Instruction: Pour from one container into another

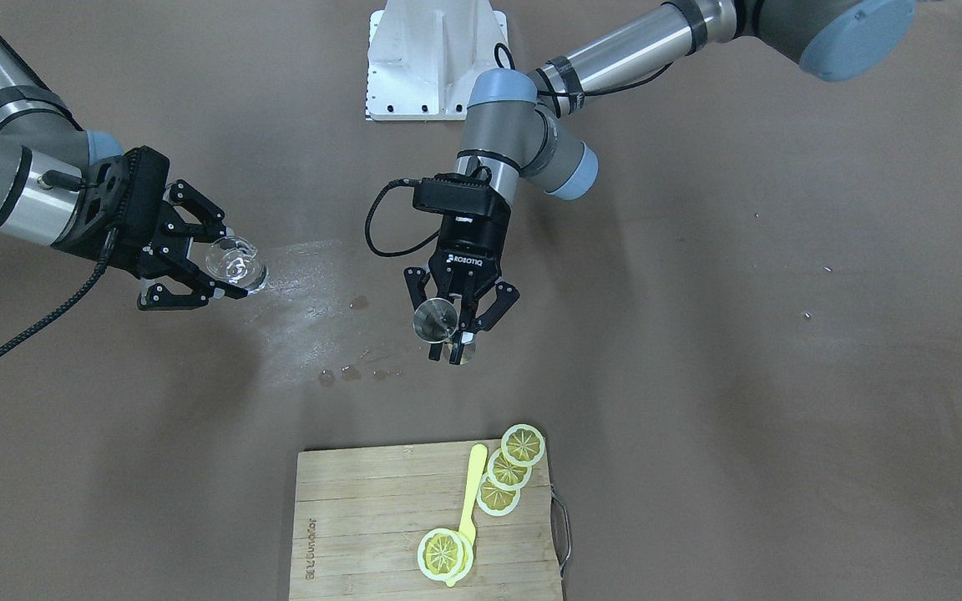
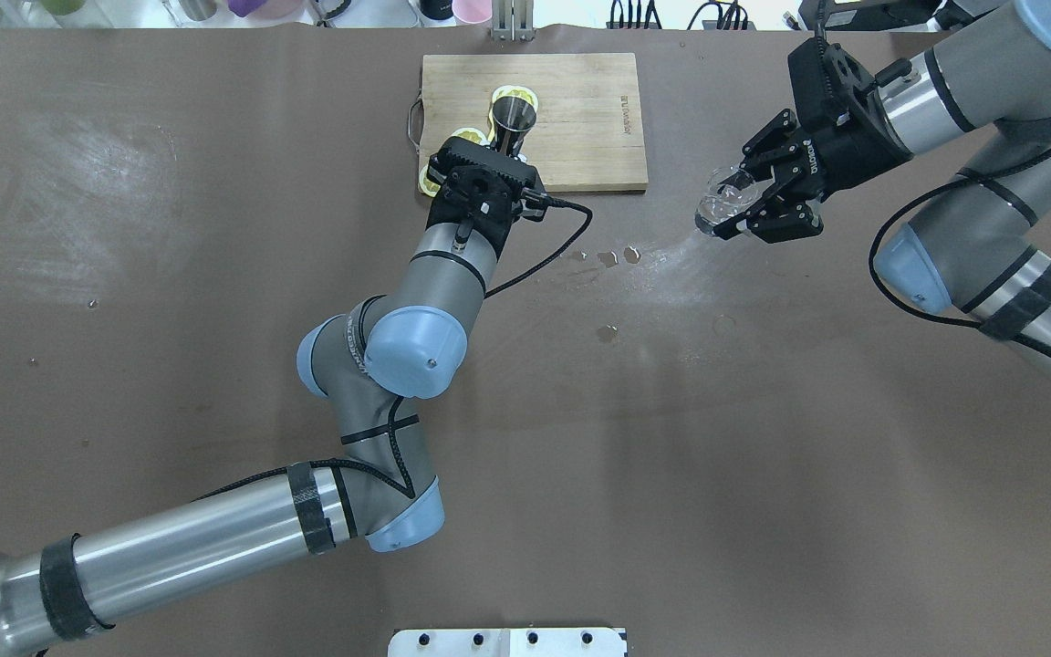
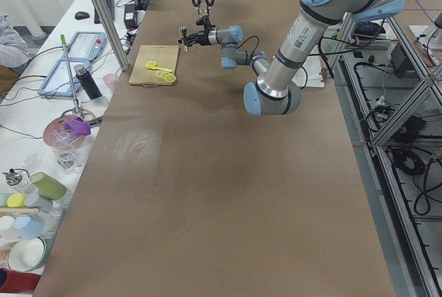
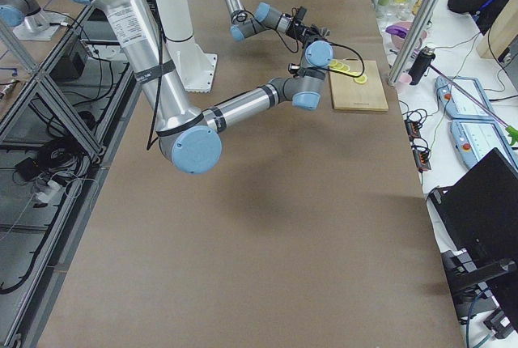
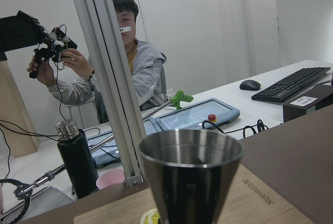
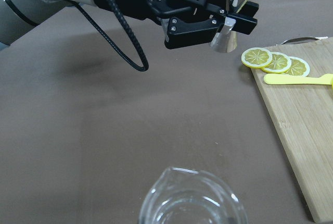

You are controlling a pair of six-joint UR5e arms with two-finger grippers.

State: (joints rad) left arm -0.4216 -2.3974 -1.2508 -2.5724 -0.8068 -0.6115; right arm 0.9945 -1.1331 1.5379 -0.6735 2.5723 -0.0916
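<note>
- A brown surface spreads before me.
- A wooden cutting board lies flat on it.
- Small wet spots dot it near the board.

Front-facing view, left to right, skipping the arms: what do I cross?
In order: glass pitcher → wet drop on the table → steel jigger → top lemon slice → board handle.

- Robotics lab: brown-covered surface, white robot base.
- Beyond left hand: aluminium frame post, seated operator holding controller.
- Desk there too: keyboard, mouse, pendant.
</note>
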